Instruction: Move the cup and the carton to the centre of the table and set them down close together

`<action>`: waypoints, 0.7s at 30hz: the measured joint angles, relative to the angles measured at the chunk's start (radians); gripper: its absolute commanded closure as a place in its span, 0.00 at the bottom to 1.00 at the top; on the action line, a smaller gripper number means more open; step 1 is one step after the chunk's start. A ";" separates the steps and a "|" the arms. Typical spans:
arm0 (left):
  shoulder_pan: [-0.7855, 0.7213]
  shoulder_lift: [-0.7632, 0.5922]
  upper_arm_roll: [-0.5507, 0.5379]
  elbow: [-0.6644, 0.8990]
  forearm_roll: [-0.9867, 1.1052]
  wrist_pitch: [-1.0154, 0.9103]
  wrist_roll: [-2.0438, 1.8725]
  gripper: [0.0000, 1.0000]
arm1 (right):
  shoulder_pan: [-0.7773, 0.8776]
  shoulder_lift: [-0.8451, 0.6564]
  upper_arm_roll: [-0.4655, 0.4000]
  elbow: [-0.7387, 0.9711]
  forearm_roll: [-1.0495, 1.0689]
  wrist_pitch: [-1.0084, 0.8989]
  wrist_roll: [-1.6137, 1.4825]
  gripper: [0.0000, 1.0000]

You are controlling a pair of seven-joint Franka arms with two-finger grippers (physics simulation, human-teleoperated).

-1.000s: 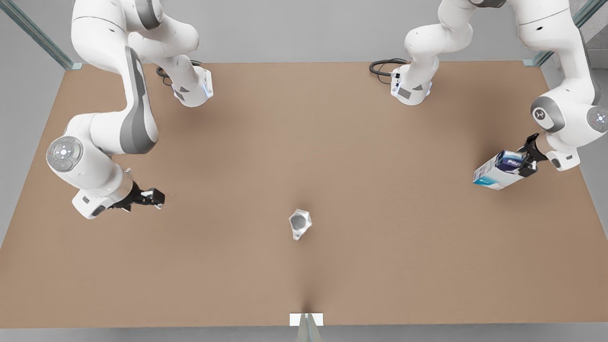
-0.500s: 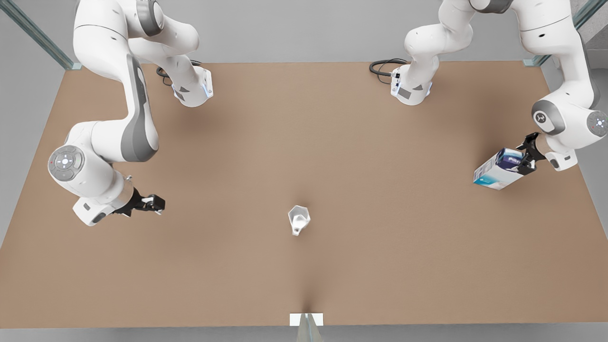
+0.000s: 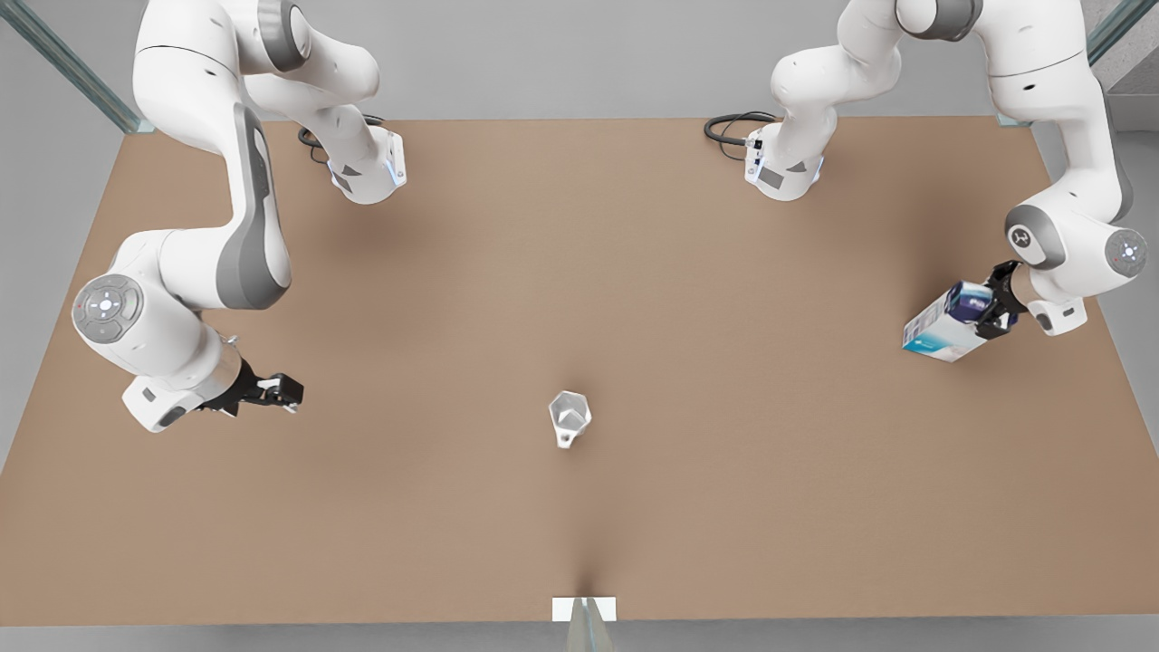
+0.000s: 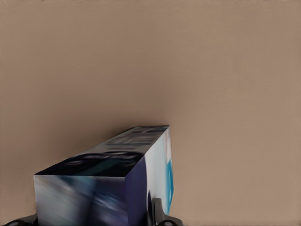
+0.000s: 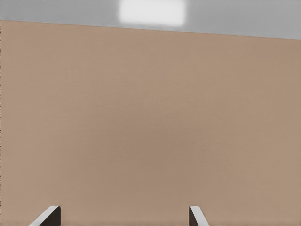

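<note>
Left gripper (image 3: 989, 308) clamps the white, blue-topped carton (image 3: 942, 328), which should travel level toward the faceted grey cup (image 3: 569, 417), while the parted right gripper (image 3: 282, 391) waits.

No text is reading clearly anywhere. The carton (image 3: 942, 326) is showing teal and dark blue print on white, but the lettering is staying too blurred to make out in the front view, and the same is going for its dark face in the left wrist view (image 4: 94, 188). A small round emblem is sitting on the arm joint (image 3: 1023, 237) above the carton; its mark is not resolving into letters.
</note>
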 measured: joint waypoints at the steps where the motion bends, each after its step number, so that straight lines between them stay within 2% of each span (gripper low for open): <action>1: -0.001 0.000 -0.002 0.008 0.000 -0.002 -0.001 0.37 | 0.000 0.000 0.000 0.000 0.000 0.000 0.000 0.00; 3: -0.003 0.004 -0.009 0.014 0.001 -0.003 -0.002 0.47 | 0.001 0.000 0.001 0.000 0.000 -0.002 0.001 0.00; 5: -0.001 0.002 -0.009 0.014 -0.007 -0.006 0.000 0.50 | 0.000 0.000 0.001 0.000 -0.001 -0.002 0.001 0.00; 10: -0.005 -0.020 -0.030 0.014 -0.034 -0.028 -0.007 0.50 | -0.001 0.000 0.000 -0.001 -0.001 -0.002 -0.001 0.00; 13: -0.030 -0.084 -0.030 0.014 -0.037 -0.103 -0.014 0.50 | -0.003 -0.004 0.001 -0.002 -0.009 -0.004 -0.002 0.00; 16: -0.057 -0.122 -0.034 0.014 -0.006 -0.115 -0.044 0.46 | -0.006 -0.007 -0.001 -0.001 -0.004 -0.024 -0.002 0.00; 17: -0.047 -0.140 -0.070 0.016 0.000 -0.126 -0.122 0.46 | -0.011 -0.008 -0.001 -0.001 -0.002 -0.025 -0.002 0.00; 21: 0.020 -0.147 -0.340 0.109 0.007 -0.223 -0.664 0.46 | -0.013 -0.008 -0.001 -0.002 -0.002 -0.023 -0.002 0.00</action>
